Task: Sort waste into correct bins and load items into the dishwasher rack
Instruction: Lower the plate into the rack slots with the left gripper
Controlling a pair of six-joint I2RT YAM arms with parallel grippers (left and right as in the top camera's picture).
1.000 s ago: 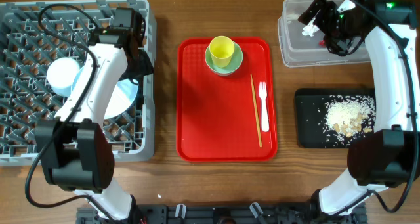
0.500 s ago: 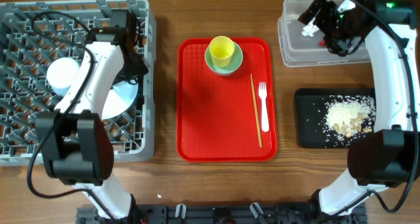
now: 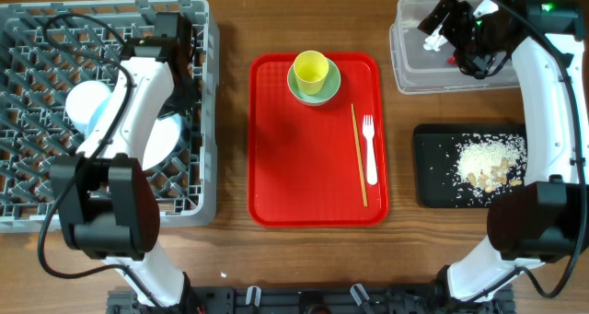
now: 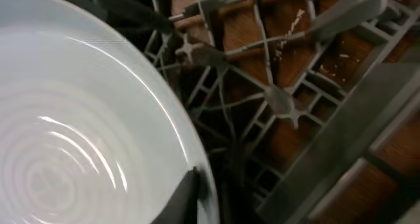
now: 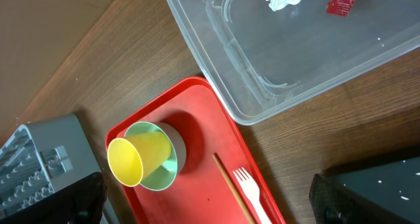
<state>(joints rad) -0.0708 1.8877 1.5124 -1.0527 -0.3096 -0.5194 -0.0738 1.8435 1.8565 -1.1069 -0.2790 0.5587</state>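
White rounded shells were joined by black joints on both arms. Black cables (image 3: 40,250) were looped over the left arm (image 3: 138,98). A green lamp (image 3: 548,7) was lit on the right arm (image 3: 555,102); black fingers (image 5: 367,198) were fitted to the right gripper (image 5: 216,201).

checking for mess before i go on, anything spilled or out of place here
Whitish rice scraps are heaped in the shallow black rectangular tray, with loose grains scattered across it. A few pale crumbs lie on the wooden table under the grey plastic rack. Nothing looks damaged or tipped.

Plate (image 3: 158,141) and bowl (image 3: 85,107) sit in the rack (image 3: 37,38), left of the serving tray (image 3: 304,167); tub (image 3: 433,73) lies right.
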